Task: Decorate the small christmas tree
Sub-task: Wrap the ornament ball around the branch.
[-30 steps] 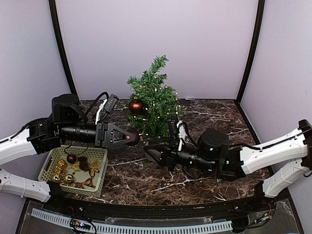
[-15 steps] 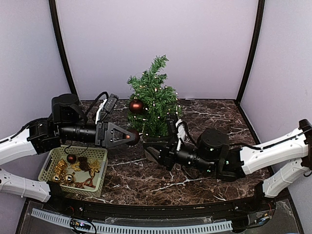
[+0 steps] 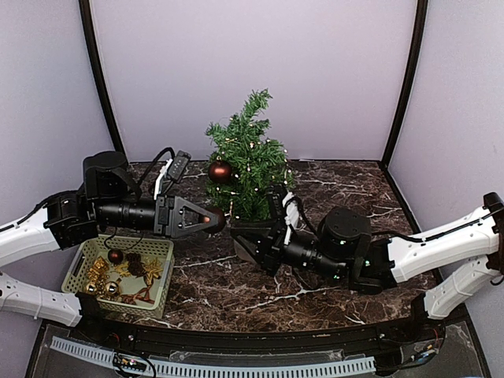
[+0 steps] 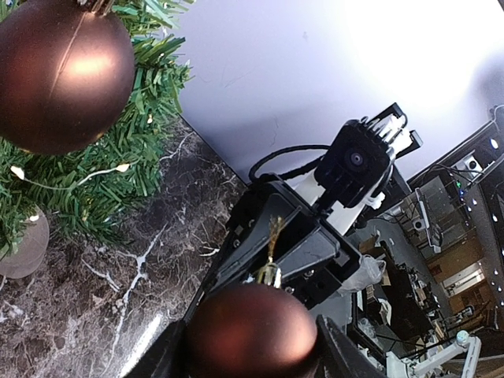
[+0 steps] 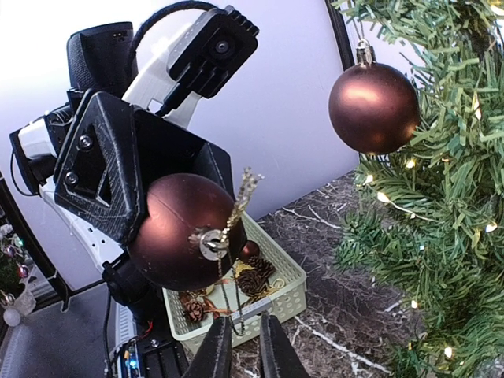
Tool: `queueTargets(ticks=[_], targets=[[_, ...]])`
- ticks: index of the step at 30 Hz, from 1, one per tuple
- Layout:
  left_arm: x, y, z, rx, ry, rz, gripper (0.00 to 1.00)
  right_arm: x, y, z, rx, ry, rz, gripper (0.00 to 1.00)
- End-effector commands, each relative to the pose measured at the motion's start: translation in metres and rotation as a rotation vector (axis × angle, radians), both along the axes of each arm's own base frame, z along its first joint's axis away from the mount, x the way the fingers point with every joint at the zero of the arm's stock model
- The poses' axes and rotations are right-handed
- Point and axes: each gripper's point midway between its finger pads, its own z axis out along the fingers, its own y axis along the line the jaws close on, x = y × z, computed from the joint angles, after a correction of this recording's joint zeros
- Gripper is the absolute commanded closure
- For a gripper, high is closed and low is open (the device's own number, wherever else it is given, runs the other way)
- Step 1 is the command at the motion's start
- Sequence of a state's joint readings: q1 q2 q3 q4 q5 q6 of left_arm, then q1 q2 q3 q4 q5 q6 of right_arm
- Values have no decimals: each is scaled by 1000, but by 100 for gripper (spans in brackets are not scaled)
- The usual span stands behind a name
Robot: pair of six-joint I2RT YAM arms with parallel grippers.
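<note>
The small dark-green bristly christmas tree (image 3: 249,161), strung with tiny warm lights, stands upright on the dark veined marble tabletop (image 3: 350,185), near its middle; a matte brown-red round bauble (image 3: 220,172) hangs on the tree's left-hand branches, about halfway up; the left gripper (image 3: 213,223) reaches in level from the tree's left, below that hanging bauble, its jaws clamped on a second matte brown-red ball with a gold cap and gold thread loop (image 5: 179,232), which sits just short of the lowest branches; the right gripper (image 3: 247,249) lies in front of the tree's foot, pointing at the held ball, its fingers (image 5: 218,346) drawn near each other with a slim gap showing, just under the ball's loop; a pale-green slotted plastic basket (image 3: 164,276) of gold and brown trinkets rests well to the tree's front left.
</note>
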State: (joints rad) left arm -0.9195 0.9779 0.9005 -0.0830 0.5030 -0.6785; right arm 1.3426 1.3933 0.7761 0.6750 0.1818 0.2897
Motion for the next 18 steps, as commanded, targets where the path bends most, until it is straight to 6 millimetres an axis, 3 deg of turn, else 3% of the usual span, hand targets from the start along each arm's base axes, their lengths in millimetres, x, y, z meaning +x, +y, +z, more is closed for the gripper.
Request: queueTargets(ticks=[1,3,8,18], targets=[[-1,2,6,-27,-16,6,53,-3,-1,26,71,-32,-7,92],[-1,3,4,-22,-8,15,53,-3,-2,27,74,-30,-7,100],[10,10,-13,42,35,103,55,1,-7,19,69,11,-26,100],[20,16,-48,85,175,206,54,17,1,-14,22,223,2,100]])
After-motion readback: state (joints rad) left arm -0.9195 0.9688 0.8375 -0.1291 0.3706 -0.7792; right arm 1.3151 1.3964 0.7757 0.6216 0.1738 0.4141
